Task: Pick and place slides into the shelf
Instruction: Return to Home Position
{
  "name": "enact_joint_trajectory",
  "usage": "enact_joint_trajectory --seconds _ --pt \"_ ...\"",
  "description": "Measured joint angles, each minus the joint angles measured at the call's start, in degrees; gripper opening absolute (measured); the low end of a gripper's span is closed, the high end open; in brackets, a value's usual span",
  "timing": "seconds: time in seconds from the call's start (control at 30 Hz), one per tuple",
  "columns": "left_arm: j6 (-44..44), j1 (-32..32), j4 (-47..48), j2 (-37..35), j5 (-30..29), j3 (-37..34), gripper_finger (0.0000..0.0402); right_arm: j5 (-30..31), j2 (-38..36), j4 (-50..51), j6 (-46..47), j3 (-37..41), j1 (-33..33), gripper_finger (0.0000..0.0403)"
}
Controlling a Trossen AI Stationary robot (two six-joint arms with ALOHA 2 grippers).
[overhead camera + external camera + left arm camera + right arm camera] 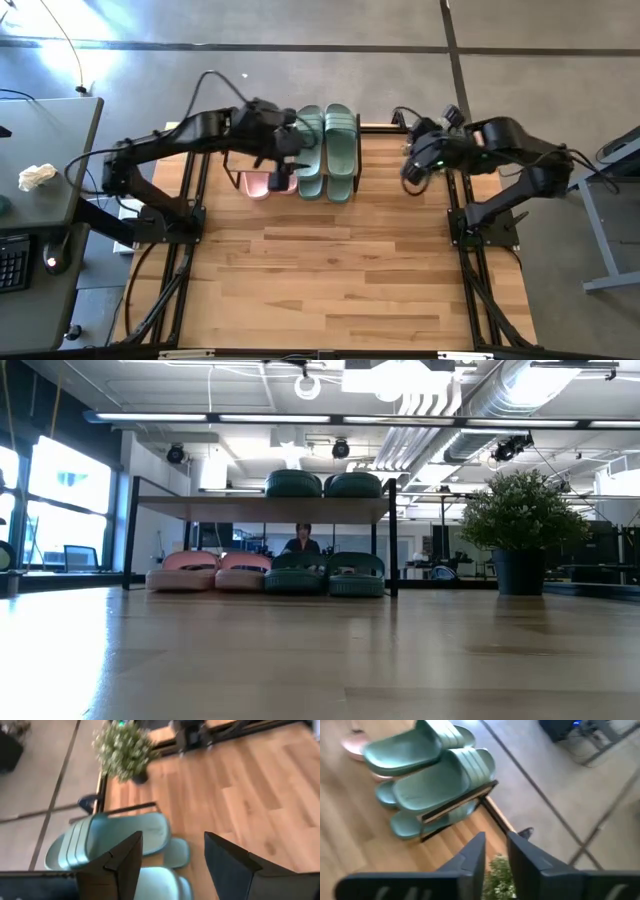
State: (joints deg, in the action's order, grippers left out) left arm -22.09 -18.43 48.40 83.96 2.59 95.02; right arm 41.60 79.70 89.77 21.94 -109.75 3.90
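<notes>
The shelf (200, 508) stands at the table's far edge. Two dark green slides (322, 483) lie side by side on its plank top, soles down. Beneath the plank a pink pair (214, 571) and a green pair (326, 573) rest in a row on the table. In the high view the top green pair (328, 150), the toes of the lower green pair and parts of both pink slides (256, 184) show. My left gripper (172, 865) hangs open above the shelf's left part (288, 152), with nothing between its fingers. My right gripper (496, 855) hovers past the shelf's right end (412, 168), its fingers a narrow gap apart and empty.
A potted plant (520, 525) stands on the table right of the shelf, below my right gripper (497, 877). The bare wooden tabletop (330, 270) stretches from the shelf to the near edge. A desk with a keyboard (10, 262) stands off the table's left side.
</notes>
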Motion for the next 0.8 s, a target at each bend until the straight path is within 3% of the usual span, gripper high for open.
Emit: enact_joint_trajectory --seconds 0.17,0.33,0.53,0.67,0.73,0.8 --pt "-0.12 3.72 0.85 -3.72 -0.02 0.00 0.0157 -5.28 -4.07 -0.12 -0.32 0.00 0.00 0.0013" --pt "0.17 6.87 3.22 -6.80 -0.11 -0.85 0.0089 -11.10 -8.11 0.25 1.63 0.00 0.27 0.0008" --pt "6.37 10.15 -5.64 -15.63 -0.28 -14.55 0.0007 -14.76 -12.94 -0.10 6.84 1.27 5.92 0.0002" --pt "10.82 13.74 -18.82 -24.46 -0.68 -28.55 0.0021 -16.01 -18.02 -0.08 14.27 11.34 11.27 0.0000" --pt "12.28 15.59 -25.17 -28.55 -0.66 -34.55 0.0027 -19.19 -21.25 -1.87 18.34 19.39 13.33 0.0000" --pt "13.71 17.08 -30.04 -32.04 -0.63 -39.15 0.0029 -24.61 -24.84 -10.01 19.53 28.48 14.68 0.0000"
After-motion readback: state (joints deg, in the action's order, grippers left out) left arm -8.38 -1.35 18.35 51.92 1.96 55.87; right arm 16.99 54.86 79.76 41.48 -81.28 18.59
